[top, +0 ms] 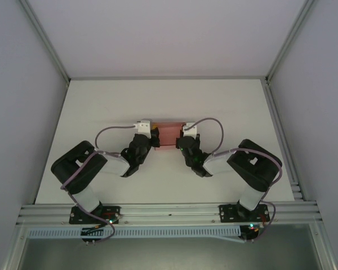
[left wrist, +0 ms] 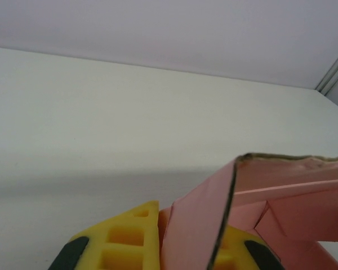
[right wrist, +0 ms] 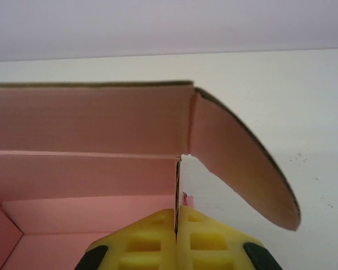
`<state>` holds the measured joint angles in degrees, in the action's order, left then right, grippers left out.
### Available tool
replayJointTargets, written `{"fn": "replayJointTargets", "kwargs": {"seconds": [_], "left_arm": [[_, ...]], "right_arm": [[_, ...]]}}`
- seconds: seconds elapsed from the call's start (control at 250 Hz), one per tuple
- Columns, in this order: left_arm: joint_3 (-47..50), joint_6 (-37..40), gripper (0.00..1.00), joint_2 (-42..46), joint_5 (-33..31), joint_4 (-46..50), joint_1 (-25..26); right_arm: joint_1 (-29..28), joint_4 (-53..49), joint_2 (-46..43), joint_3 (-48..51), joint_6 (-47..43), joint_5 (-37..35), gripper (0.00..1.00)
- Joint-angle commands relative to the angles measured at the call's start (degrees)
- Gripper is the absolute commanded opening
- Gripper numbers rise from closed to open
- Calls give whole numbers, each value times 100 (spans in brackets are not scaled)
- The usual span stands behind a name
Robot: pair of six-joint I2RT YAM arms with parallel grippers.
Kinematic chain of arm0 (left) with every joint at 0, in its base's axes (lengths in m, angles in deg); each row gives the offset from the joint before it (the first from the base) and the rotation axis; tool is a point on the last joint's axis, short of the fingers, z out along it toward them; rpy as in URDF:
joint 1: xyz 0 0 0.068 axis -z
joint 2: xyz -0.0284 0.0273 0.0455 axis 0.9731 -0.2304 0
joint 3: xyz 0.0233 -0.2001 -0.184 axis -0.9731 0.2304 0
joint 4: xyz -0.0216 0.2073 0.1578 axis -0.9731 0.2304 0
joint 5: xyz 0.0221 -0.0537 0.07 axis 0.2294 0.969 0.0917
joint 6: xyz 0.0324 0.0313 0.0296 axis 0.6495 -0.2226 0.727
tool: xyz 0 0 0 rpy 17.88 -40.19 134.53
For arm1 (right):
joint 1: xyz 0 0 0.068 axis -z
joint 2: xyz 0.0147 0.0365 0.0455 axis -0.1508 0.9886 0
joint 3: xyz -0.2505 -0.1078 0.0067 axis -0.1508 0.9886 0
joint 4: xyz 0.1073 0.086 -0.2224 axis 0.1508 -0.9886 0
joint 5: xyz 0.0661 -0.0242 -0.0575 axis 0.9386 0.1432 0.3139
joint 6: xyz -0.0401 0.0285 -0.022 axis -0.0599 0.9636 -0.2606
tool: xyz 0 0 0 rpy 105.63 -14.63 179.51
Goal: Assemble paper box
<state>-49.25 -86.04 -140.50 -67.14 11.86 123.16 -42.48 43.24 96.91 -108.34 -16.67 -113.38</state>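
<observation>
The pale pink paper box (top: 169,134) sits mid-table between my two grippers, partly folded with its walls up. My left gripper (top: 154,136) is at its left end, shut on the box's left side wall (left wrist: 200,225), which stands between the yellow fingers (left wrist: 124,239). My right gripper (top: 182,136) is at the right end, shut on the thin right side wall (right wrist: 177,185), its yellow fingertips (right wrist: 158,236) pressed together. In the right wrist view the box's open inside (right wrist: 84,185) lies to the left, and a rounded flap (right wrist: 236,163) sticks out to the right.
The white table (top: 158,101) stretches behind the box to the back wall. Metal frame posts (top: 281,50) stand at the back corners, and a rail (top: 169,212) runs along the near edge by the arm bases.
</observation>
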Motion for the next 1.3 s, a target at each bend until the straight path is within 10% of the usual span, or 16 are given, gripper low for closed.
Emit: {"fn": "replayJointTargets", "kwargs": {"seconds": [0.0, 0.244, 0.687, 1.294], "left_arm": [[-264, -294, 6, 103, 618, 212, 284], [434, -29, 7, -79, 267, -609, 289], [479, 540, 11, -100, -532, -810, 575], [257, 1030, 15, -220, -812, -758, 793]], "right_arm": [[-192, -626, 96, -99, 204, 596, 4], [-177, -921, -273, 199, 362, 552, 13], [-158, -3450, -2090, 330, 667, 1788, 99], [255, -5019, -5093, -96, 1080, 1658, 100]]}}
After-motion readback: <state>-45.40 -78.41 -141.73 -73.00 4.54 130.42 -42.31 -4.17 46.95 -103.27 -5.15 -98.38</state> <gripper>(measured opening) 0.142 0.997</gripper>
